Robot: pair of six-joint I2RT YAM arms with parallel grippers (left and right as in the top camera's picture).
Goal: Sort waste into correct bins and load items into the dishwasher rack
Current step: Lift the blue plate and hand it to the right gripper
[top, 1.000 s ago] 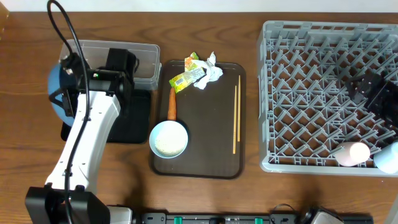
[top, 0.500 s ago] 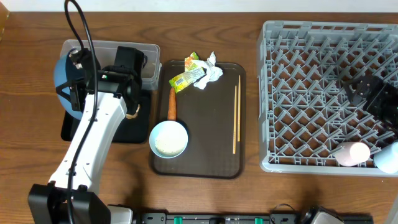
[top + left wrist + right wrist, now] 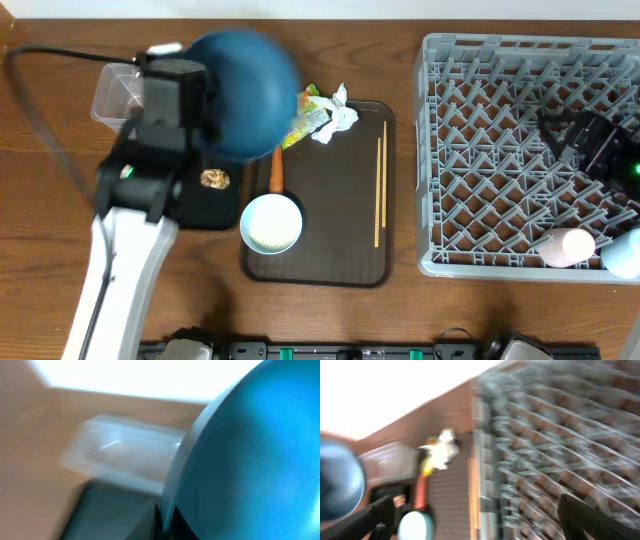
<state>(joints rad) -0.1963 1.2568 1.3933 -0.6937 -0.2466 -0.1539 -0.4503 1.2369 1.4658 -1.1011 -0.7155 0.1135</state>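
My left gripper is shut on the rim of the large dark blue dish and holds it raised over the brown serving tray's left edge; the dish fills the right half of the left wrist view. The clear tub and the black tray, with a brown food lump on it, lie below. The carrot, the white bowl of rice, the yellow-green wrapper, the tissue and the chopsticks are on the serving tray. My right gripper is open and empty above the grey rack.
The brown serving tray sits between the bins and the rack. Two small cups lie on their sides at the rack's front right corner. The left arm's white link runs down the table's left side.
My left arm has lifted the blue dish from the far left and swung it right, over the tub and the serving tray's edge. The brown lump on the black tray now shows.
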